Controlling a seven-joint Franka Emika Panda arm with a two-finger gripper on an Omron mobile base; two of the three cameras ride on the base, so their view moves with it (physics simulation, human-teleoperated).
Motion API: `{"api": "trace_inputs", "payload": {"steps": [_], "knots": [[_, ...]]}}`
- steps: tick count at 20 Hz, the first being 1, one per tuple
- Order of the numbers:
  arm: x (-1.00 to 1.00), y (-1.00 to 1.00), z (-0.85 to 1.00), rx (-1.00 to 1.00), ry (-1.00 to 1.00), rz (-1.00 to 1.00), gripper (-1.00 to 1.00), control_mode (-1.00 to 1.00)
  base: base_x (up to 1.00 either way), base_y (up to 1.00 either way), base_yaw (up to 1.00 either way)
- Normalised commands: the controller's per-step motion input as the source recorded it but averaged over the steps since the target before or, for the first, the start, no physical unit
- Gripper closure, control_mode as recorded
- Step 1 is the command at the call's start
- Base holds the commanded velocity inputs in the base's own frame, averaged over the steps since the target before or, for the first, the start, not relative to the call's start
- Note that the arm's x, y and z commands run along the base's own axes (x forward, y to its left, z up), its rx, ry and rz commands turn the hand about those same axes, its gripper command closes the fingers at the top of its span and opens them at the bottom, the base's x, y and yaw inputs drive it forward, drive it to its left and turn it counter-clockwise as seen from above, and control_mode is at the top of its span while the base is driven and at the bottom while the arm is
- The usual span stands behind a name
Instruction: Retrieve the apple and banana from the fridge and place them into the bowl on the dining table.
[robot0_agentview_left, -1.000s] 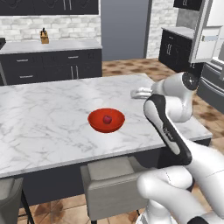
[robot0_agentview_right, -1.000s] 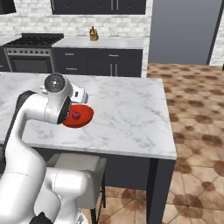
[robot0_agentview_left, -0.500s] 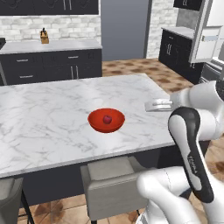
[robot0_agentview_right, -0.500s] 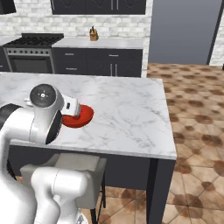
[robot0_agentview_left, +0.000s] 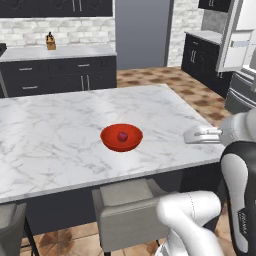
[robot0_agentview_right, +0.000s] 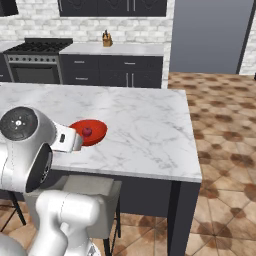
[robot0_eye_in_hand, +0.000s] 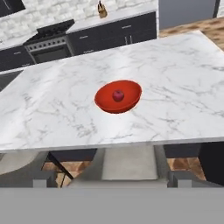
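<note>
Left base view: the large white marble-patterned dining table (robot0_agentview_left: 60, 145) with grey veins runs across the middle, its near edge above two grey stools (robot0_agentview_left: 127, 212). Its right edge gives onto open brown tiled floor (robot0_agentview_left: 200, 95). The shallow glossy red bowl (robot0_agentview_left: 121, 137) sits near the near edge, with bare marble on every side. The small dark red apple (robot0_agentview_left: 122, 136) lies inside it. The tall grey steel fridge (robot0_agentview_left: 240, 55) stands at the far right with a door swung open, white inside. The white arm's hand, with its two-finger gripper (robot0_agentview_left: 192, 136), reaches in over the table's right end, well apart from the bowl and to its right.

Right base view: the table's right corner (robot0_agentview_right: 192, 177) drops to wide, open tiled floor. The bowl (robot0_agentview_right: 92, 131) with the apple (robot0_agentview_right: 87, 132) sits just beyond the white hand (robot0_agentview_right: 67, 141), which partly covers the bowl's left rim.

Hand view: the bowl (robot0_eye_in_hand: 118, 97) and the apple (robot0_eye_in_hand: 118, 95) lie ahead past the table's near edge, with open marble beyond. The gripper's jaws stand spread wide, with nothing between them.
</note>
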Motion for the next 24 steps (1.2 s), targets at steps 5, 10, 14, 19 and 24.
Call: {"api": "trace_inputs", "payload": {"steps": [5,10,14,19,24], "knots": [[-0.29,-0.04,0.00,0.00,0.01,-0.02,-1.00,1.00,-0.41,-0.14,-0.04],[0.00,0.00,0.00,0.00,0.00,0.00,-1.00,1.00,-0.49,-0.88,-0.12],[0.00,0.00,0.00,0.00,0.00,0.00,-1.00,1.00,-0.28,-1.00,-0.23],[0.00,0.00,0.00,0.00,0.00,0.00,-1.00,1.00,-0.20,-1.00,-0.25],[0.00,0.00,0.00,0.00,0.00,0.00,-1.00,1.00,0.02,-1.00,-0.21]]}}
